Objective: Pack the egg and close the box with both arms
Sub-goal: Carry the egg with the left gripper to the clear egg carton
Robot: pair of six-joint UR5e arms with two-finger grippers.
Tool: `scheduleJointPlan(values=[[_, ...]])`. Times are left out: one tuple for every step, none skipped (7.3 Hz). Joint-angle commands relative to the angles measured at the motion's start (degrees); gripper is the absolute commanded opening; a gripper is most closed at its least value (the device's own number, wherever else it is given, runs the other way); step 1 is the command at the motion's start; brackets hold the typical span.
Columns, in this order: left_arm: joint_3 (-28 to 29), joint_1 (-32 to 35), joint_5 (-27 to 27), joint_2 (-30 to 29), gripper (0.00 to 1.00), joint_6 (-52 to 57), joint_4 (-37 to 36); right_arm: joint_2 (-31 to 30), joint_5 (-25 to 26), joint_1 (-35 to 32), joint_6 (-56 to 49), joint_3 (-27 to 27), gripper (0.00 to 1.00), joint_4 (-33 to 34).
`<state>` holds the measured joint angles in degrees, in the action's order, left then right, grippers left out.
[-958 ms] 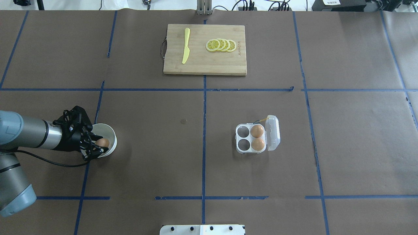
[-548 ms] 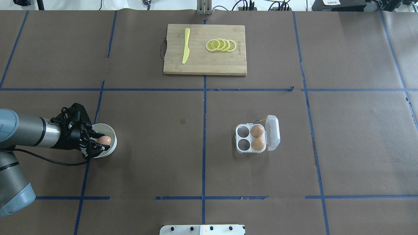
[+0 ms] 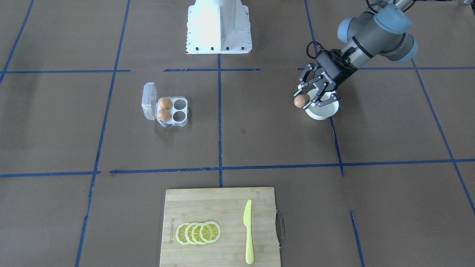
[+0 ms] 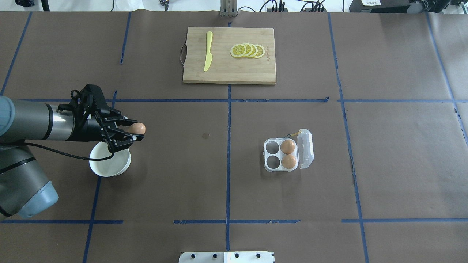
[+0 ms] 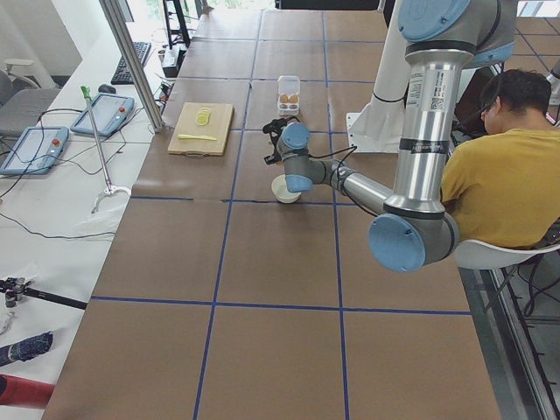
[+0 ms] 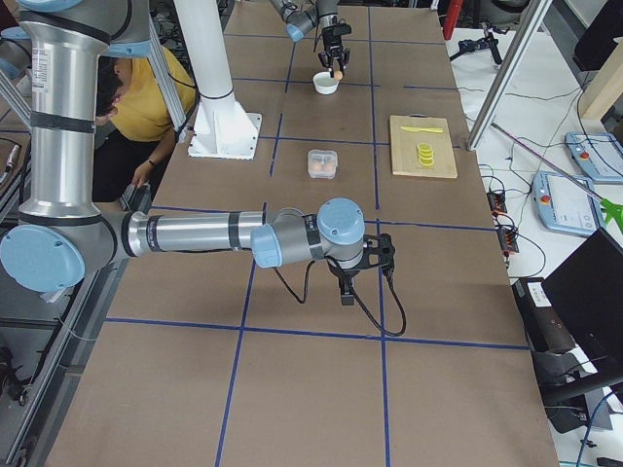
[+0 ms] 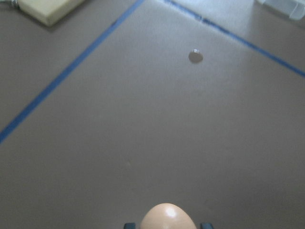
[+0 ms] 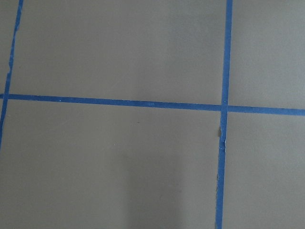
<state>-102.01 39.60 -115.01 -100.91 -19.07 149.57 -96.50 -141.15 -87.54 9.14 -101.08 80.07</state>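
While the egg (image 4: 138,128) lay low in the white bowl (image 4: 109,165) a second earlier, your left gripper (image 4: 136,132) had since lifted it out and carried it past the rim toward the table's middle, fingers pinched narrowly on the shell. The box (image 4: 272,153) stood well apart to the right with its lid open, two eggs in the cells beside the lid and two cells unfilled on your arm's side. That put you in the carry, I judged, with placing and closing not yet done. Your right gripper (image 6: 346,295) hung over the table far from the box, and I could not tell how its fingers stood
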Motion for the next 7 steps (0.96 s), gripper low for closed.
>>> scheduleJointPlan(values=[[3.9, -0.7, 0.0, -10.1, 0.00, 0.0, 2.1, 0.1, -0.1, 0.0, 0.0, 0.1, 1.00, 0.0], [7.4, -2.2, 0.4, -14.6, 0.00, -0.2, 5.3, 0.1, -0.1, 0.0, 0.0, 0.0, 1.00, 0.0], [9.0, -5.2, 4.8, -16.8, 0.00, -0.2, 9.1, 0.1, 0.0, 0.0, 0.0, 0.1, 1.00, 0.0], [11.5, -11.0, 13.2, -22.3, 0.00, -0.3, 10.0, 0.1, 0.0, 0.0, 0.0, 0.1, 1.00, 0.0], [15.3, -16.0, 19.4, -27.1, 0.00, -0.3, 10.1, 0.2, 0.0, 0.0, 0.0, 0.1, 1.00, 0.0], [19.4, -18.2, 23.1, -30.8, 0.00, -0.1, 10.1, 0.2, 0.0, 0.0, 0.0, 0.2, 1.00, 0.0], [23.1, -19.4, 23.8, -33.0, 0.05, 0.1, 10.1, 0.2, 0.1, 0.0, 0.0, 0.3, 1.00, 0.0]])
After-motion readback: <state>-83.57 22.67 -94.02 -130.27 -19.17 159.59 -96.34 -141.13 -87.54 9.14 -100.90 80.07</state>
